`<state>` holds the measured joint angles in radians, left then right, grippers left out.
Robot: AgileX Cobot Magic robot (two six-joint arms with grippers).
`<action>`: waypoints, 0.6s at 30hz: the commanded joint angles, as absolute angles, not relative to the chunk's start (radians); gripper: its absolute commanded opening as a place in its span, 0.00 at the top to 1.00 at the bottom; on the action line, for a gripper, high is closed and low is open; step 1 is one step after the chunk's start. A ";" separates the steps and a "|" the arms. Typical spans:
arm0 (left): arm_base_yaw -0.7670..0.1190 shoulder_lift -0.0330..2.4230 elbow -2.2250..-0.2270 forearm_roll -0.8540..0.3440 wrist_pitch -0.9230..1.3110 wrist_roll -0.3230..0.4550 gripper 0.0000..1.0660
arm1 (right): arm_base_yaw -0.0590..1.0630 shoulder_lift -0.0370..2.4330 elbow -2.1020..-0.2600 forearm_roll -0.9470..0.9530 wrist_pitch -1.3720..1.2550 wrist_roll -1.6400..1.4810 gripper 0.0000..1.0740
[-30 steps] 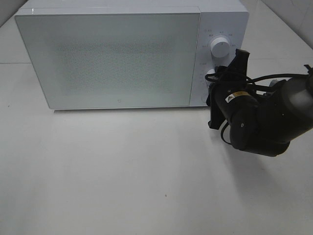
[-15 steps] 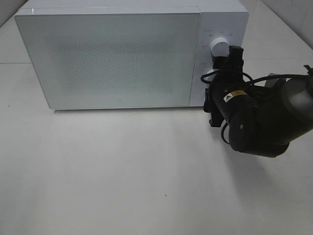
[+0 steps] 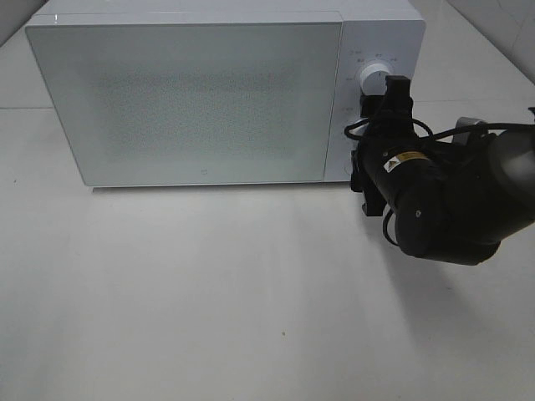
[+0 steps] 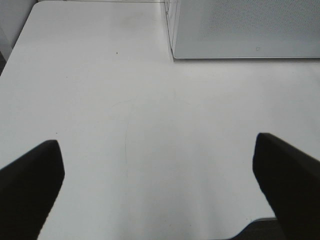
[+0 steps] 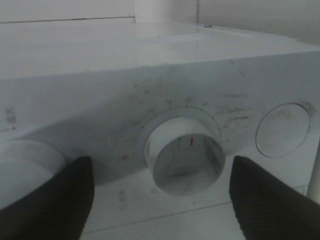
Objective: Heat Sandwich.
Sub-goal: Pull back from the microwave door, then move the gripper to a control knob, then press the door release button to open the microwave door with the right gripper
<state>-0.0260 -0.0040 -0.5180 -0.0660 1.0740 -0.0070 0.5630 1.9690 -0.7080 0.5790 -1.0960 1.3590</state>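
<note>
While nothing is held by either arm, the task is judged well advanced. Well in front of the microwave (image 4: 240, 25), the left gripper (image 4: 160, 192) is spread wide over the white table (image 4: 150, 100), with nothing between its fingers. At the microwave's control panel, the right gripper (image 5: 160, 200) is also wide open. A dial (image 5: 186, 155) is framed between its fingers (image 5: 47, 200), yet a gap is seen on each side, so no grip is shown. The microwave's door (image 3: 188, 100) is shut flat. The sandwich is seen in no view; it is presumed to lie behind that frosted door, though this cannot be confirmed. Loading and closing are therefore taken as done; setting the dial, heating and retrieval are taken as left.

Only by the right wrist view are the framed dial, its red mark and a flat round button (image 5: 282, 130) beside it shown. In the high view that dial is hidden behind the arm, and only the upper knob (image 3: 374, 77) is visible. Only by the high view is the whole door given, while a lower front corner of the microwave is all that is caught by the left wrist view.
</note>
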 commanded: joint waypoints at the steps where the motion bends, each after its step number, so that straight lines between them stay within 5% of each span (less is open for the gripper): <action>1: -0.023 -0.020 -0.517 -0.068 1.071 -0.010 0.08 | 0.557 1.918 -0.692 0.521 -1.090 1.291 0.30; 18: -0.023 -0.020 -0.517 -0.068 1.071 -0.010 0.08 | 0.557 1.702 -0.584 0.297 -0.608 0.875 0.30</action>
<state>-0.0260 -0.0040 -0.5180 -0.0660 1.0740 -0.0070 0.5610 1.7490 -0.5830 0.3430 -0.7240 1.0050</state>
